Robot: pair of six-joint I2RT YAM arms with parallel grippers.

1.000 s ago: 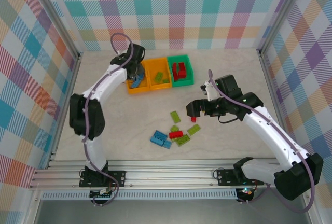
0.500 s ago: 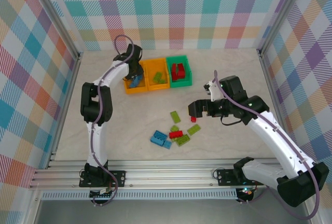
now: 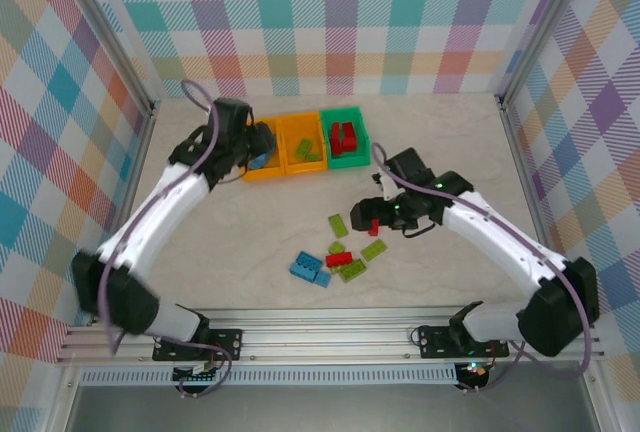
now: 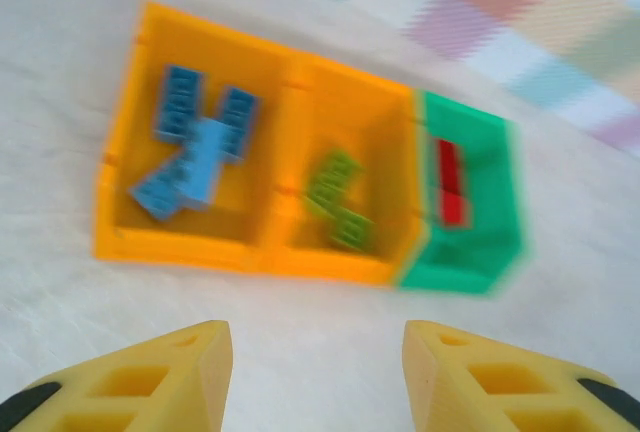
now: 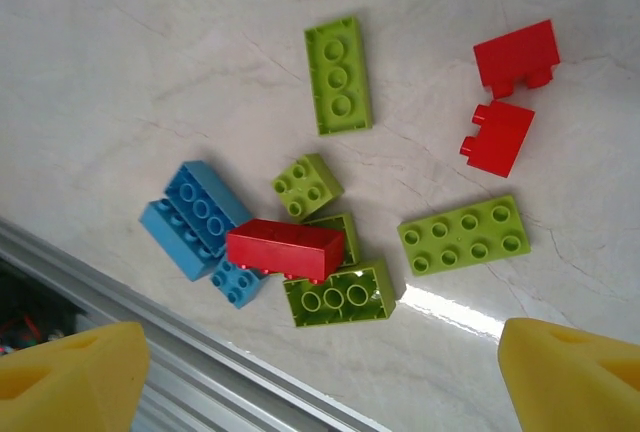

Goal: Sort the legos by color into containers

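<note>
Top external: left tool (image 3: 262, 140), right tool (image 3: 368, 210) spread; bare table (image 3: 262, 224) between containers (image 3: 300, 173), legos (image 3: 338, 259).

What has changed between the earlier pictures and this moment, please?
The left gripper has opened, let go of a blue brick in the left orange bin, and drawn away from it. The right gripper, open and empty, has lowered slightly above the loose bricks. The bins and the loose bricks stayed where they were.
</note>
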